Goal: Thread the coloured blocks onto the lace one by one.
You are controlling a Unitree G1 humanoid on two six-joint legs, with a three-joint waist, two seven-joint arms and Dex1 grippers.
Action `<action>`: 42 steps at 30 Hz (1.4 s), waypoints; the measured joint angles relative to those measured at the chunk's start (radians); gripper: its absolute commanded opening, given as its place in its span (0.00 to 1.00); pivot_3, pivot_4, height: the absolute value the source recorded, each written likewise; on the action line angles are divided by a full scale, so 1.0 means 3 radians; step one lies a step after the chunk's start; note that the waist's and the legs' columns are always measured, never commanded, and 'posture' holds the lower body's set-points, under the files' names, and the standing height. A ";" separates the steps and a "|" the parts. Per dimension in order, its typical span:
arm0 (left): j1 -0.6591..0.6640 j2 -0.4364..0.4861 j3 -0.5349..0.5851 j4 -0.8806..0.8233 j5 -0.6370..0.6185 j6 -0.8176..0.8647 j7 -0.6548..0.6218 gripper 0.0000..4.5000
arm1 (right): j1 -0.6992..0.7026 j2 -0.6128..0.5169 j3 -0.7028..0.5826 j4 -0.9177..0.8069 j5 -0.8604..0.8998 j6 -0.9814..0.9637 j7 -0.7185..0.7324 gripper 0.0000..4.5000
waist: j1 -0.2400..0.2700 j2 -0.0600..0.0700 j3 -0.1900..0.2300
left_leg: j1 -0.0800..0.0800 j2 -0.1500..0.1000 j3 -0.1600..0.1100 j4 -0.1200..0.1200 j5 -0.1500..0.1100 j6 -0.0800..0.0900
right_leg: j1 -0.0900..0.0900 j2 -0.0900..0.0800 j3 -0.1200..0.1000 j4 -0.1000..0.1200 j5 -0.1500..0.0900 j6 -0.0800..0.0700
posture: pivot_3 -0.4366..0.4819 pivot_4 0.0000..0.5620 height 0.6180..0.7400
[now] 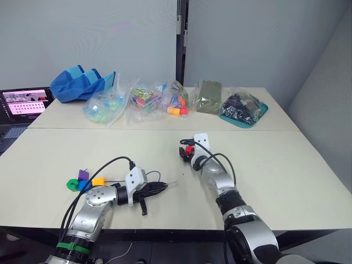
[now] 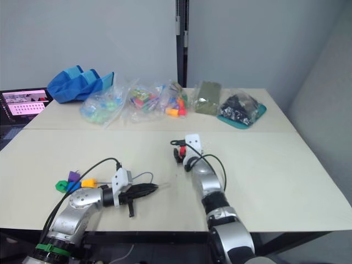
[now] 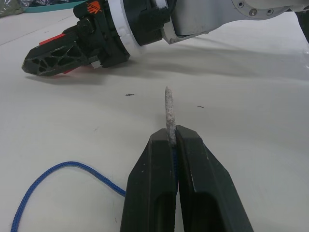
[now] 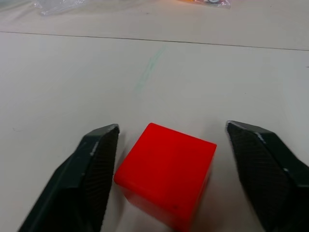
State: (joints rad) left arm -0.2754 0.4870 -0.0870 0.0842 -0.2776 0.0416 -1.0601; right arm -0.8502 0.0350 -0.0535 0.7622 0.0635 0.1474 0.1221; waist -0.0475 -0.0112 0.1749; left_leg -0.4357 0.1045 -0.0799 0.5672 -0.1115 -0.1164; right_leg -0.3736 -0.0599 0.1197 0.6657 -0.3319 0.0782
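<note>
Red plastic cube sits between your right pincer fingers, not yet gripped.
Your right pincer is open around the cube on the pale surface; your left pincer is closed on the dark-blue lace, its stiff pale tip poking out. 4 more blocks are already on the lace, beside the left arm. Close off-centre and the cube may twist, hiding its hole; the tip could then glance off.
</note>
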 measured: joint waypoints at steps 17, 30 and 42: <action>-0.0154 -0.0118 -0.0129 0.0088 0.0000 0.0002 -0.0087 0.00 | 0.1219 -0.0321 0.0136 -0.2041 0.0022 0.0903 0.0155 0.27 | 0.0045 0.0000 0.0000 | -0.0007 0.0000 0.0000 0.0003 0.0000 0.0000 | -0.0003 0.0000 -0.0001 -0.0002 0.0000 0.0001 | 0.48 0.27 1.00; -0.0689 -0.0431 -0.0342 0.0720 0.0002 -0.0122 -0.0498 0.00 | 0.2431 -0.0150 -0.0043 -0.3786 0.0455 0.1708 -0.0020 0.27 | 0.0021 -0.0001 0.0000 | -0.0009 0.0000 -0.0002 0.0006 0.0000 0.0000 | -0.0003 0.0000 -0.0002 -0.0002 -0.0001 0.0001 | 0.48 0.27 1.00; -0.0963 -0.0594 -0.0445 0.1185 0.0041 -0.0298 -0.0795 0.00 | 0.2640 -0.0074 -0.0165 -0.4211 0.0613 0.1887 -0.0233 0.94 | 0.0016 -0.0001 0.0000 | -0.0013 -0.0001 -0.0002 0.0010 0.0000 0.0000 | -0.0004 -0.0001 -0.0002 -0.0002 0.0000 0.0002 | 0.48 0.27 1.00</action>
State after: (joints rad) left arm -0.5643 0.3088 -0.2203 0.4396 -0.2654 -0.0477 -1.2986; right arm -0.0583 0.0129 -0.1030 -0.5010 0.2472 0.7136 0.0524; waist -0.0427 -0.0116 0.1747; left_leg -0.4396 0.1041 -0.0806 0.5702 -0.1115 -0.1164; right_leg -0.3748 -0.0601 0.1191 0.6650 -0.3320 0.0787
